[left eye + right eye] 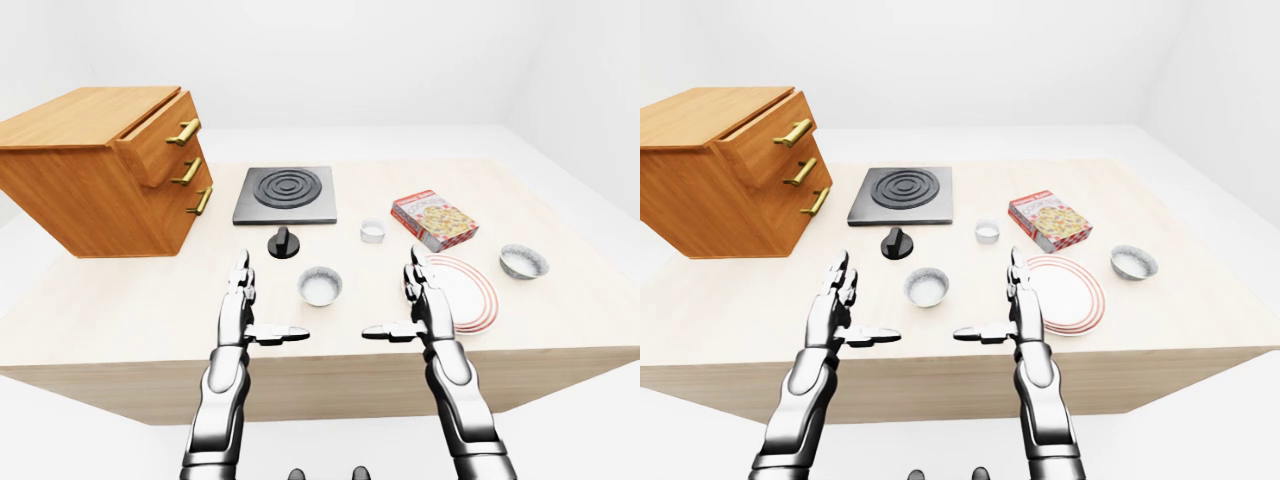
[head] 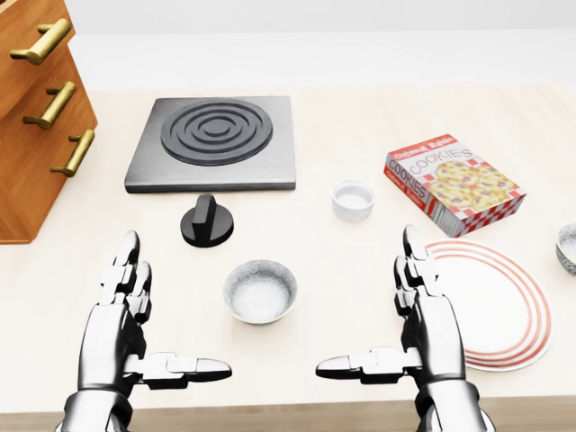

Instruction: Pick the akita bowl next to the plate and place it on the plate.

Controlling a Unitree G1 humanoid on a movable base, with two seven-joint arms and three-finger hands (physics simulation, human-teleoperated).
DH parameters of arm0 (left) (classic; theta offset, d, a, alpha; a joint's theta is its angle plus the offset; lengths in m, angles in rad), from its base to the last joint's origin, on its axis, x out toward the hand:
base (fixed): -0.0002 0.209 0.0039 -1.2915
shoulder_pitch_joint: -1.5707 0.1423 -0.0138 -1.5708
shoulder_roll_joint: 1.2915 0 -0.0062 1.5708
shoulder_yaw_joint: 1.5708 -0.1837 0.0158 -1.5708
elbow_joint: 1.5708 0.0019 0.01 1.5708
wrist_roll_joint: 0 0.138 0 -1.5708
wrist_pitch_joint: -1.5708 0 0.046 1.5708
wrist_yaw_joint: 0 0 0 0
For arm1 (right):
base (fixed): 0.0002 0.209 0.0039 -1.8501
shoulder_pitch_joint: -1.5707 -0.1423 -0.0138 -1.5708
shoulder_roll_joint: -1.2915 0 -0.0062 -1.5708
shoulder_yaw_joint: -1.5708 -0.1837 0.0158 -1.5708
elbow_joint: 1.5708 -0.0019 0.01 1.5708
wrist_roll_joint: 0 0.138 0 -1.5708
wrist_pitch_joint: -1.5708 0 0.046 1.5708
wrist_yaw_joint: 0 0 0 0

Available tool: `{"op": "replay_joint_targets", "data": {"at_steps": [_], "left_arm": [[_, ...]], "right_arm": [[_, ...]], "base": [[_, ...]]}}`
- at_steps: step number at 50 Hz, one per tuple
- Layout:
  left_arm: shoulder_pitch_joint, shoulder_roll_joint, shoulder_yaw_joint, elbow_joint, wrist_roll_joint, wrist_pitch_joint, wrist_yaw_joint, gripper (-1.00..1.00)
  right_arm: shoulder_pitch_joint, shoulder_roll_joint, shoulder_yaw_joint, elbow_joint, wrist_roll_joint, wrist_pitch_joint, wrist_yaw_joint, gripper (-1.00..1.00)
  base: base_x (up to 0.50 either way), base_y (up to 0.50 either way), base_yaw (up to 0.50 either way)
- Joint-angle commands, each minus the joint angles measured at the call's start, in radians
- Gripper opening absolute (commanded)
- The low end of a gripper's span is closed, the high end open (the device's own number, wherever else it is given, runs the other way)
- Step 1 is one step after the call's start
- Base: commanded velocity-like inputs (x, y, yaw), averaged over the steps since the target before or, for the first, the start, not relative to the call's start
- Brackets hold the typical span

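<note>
My left hand (image 2: 112, 337) and right hand (image 2: 436, 337) hover spread over the pale wooden worktop (image 2: 360, 261), by its bottom edge in the head view, gripping nothing. A speckled grey-white bowl (image 2: 260, 290) sits between them. The red-ringed white plate (image 2: 508, 297) lies beside my right hand, with a second speckled bowl (image 1: 524, 261) towards the right edge.

The left hand (image 2: 117, 331) and right hand (image 2: 438, 335) were rendered in glossy silver-grey metal, each built of four segmented fingers and a thumb with dark seams. The forearms (image 1: 220, 400) were finished alike, in banded shells.
</note>
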Motion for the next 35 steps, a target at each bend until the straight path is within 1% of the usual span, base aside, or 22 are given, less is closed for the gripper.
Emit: {"op": "replay_joint_targets", "data": {"at_steps": [1,2,4,6,7,9,12,13,15,16,21,24,25,26,29,30,32,33,35], "left_arm": [[-0.006,0.012,0.024,0.023,-0.011,-0.016,-0.020,1.00],[-0.006,0.012,0.024,0.023,-0.011,-0.016,-0.020,1.00],[-0.012,0.013,0.026,0.040,-0.011,-0.026,-0.020,1.00],[-0.012,0.013,0.026,0.041,-0.011,-0.027,-0.019,1.00],[-0.012,0.013,0.026,0.038,-0.011,-0.025,-0.019,1.00],[-0.005,0.012,0.022,0.017,-0.008,-0.011,-0.016,1.00],[-0.005,0.012,0.022,0.016,-0.007,-0.010,-0.016,1.00],[-0.008,0.013,0.024,0.030,-0.007,-0.021,-0.018,1.00],[-0.009,0.013,0.024,0.036,-0.007,-0.026,-0.018,1.00],[-0.011,0.014,0.026,0.049,-0.008,-0.036,-0.019,1.00],[-0.010,0.013,0.025,0.052,-0.006,-0.041,-0.018,1.00],[-0.010,0.013,0.024,0.051,-0.005,-0.040,-0.018,1.00],[-0.008,0.013,0.024,0.042,-0.005,-0.031,-0.017,1.00],[-0.010,0.013,0.024,0.050,-0.004,-0.038,-0.017,1.00],[-0.005,0.012,0.021,0.038,-0.002,-0.032,-0.016,1.00],[-0.006,0.013,0.022,0.045,-0.001,-0.036,-0.017,1.00],[-0.006,0.013,0.022,0.048,-0.001,-0.039,-0.017,1.00],[-0.007,0.013,0.022,0.045,-0.001,-0.034,-0.017,1.00],[-0.007,0.013,0.022,0.047,-0.001,-0.036,-0.017,1.00]], "right_arm": [[0.005,-0.009,-0.018,0.015,0.011,-0.016,0.031,1.00],[0.005,-0.009,-0.018,0.015,0.011,-0.016,0.031,1.00],[0.005,-0.009,-0.017,0.019,0.014,-0.018,0.034,1.00],[0.006,-0.009,-0.017,0.022,0.016,-0.025,0.038,1.00],[0.009,-0.009,-0.016,0.010,0.018,-0.017,0.040,1.00],[0.012,-0.008,-0.014,0.007,0.016,-0.019,0.041,1.00],[0.013,-0.008,-0.014,0.006,0.019,-0.021,0.044,1.00],[0.014,-0.008,-0.015,0.002,0.023,-0.020,0.048,1.00],[0.015,-0.008,-0.015,0.000,0.025,-0.020,0.050,1.00],[0.017,-0.007,-0.014,-0.002,0.029,-0.020,0.053,1.00],[0.025,-0.006,-0.012,-0.021,0.039,-0.011,0.062,1.00],[0.026,-0.006,-0.012,-0.024,0.043,-0.010,0.066,1.00],[0.027,-0.005,-0.012,-0.025,0.043,-0.012,0.065,1.00],[0.028,-0.005,-0.013,-0.029,0.048,-0.007,0.066,1.00],[0.030,-0.005,-0.011,-0.031,0.046,-0.010,0.067,1.00],[0.031,-0.004,-0.011,-0.036,0.050,-0.004,0.068,1.00],[0.030,-0.005,-0.011,-0.035,0.049,-0.006,0.069,1.00],[0.029,-0.005,-0.011,-0.032,0.050,-0.008,0.070,1.00],[0.030,-0.005,-0.011,-0.037,0.050,-0.005,0.069,1.00]], "base": [[0.00,0.00,0.00],[0.00,0.00,0.00],[0.00,0.00,0.00],[0.00,0.00,0.00],[0.00,0.00,0.00],[0.00,0.00,0.00],[0.00,0.00,0.00],[0.00,0.00,0.00],[0.00,0.00,0.00],[0.00,0.00,0.00],[0.00,0.00,0.00],[0.00,-0.13,0.00],[0.00,-0.24,0.00],[0.00,-0.24,0.00],[0.00,-0.24,0.00],[0.00,-0.24,0.00],[0.00,-0.24,0.00],[0.00,-0.24,0.00],[0.00,-0.24,0.00]]}}
